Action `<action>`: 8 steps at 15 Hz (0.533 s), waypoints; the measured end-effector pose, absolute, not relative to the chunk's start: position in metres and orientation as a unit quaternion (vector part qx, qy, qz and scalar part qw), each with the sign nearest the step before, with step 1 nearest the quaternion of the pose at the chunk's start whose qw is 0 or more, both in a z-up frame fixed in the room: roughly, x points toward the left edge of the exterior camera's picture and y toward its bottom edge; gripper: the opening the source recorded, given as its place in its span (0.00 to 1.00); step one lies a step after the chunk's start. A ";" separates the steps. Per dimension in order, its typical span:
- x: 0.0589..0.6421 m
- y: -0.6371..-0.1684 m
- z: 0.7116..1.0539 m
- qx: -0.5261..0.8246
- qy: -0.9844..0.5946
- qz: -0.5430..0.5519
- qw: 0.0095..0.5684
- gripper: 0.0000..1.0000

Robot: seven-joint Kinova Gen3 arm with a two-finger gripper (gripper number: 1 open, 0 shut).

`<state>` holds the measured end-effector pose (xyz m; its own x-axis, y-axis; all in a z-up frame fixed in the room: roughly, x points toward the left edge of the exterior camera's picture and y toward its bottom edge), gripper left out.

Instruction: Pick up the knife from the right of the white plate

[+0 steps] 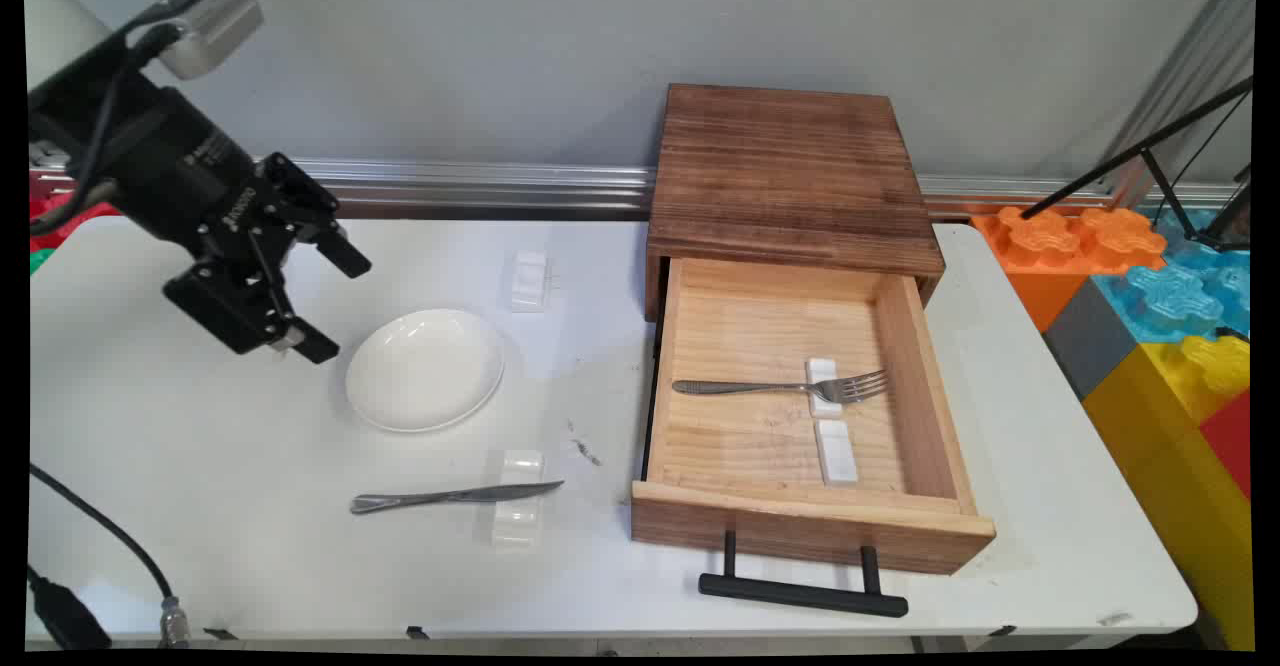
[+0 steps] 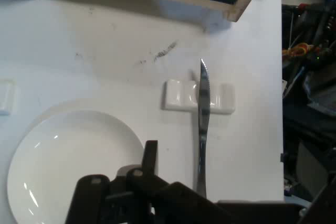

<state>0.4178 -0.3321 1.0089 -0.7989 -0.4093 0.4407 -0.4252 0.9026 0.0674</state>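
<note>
Knife point(image 1: 455, 495) on white rest point(image 1: 518, 512), plate point(image 1: 424, 369) behind, empty hand point(image 1: 325, 304) spread open above table point(image 1: 200, 446).

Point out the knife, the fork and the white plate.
knife point(image 1: 455, 495): main view, mid-blade, near the white rest under it.
fork point(image 1: 770, 387): main view, handle, inside the open drawer.
white plate point(image 1: 424, 369): main view, centre of the dish.

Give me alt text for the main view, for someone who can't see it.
A black gripper hangs open above a white table, left of an empty white plate. A knife lies across a white rest; a fork lies in an open wooden drawer.
</note>
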 end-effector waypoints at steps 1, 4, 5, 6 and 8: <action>0.416 -0.334 1.007 0.221 -0.948 0.017 0.230 1.00; 0.412 -0.335 0.997 0.222 -0.947 0.012 0.233 1.00; 0.411 -0.334 0.994 0.223 -0.946 0.010 0.234 1.00; 0.411 -0.334 0.990 0.223 -0.946 0.008 0.235 1.00; 0.410 -0.331 0.975 0.222 -0.946 0.004 0.234 1.00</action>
<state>0.4101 -0.3307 0.9752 -0.7914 -0.4185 0.4457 -0.4225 0.9013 0.0960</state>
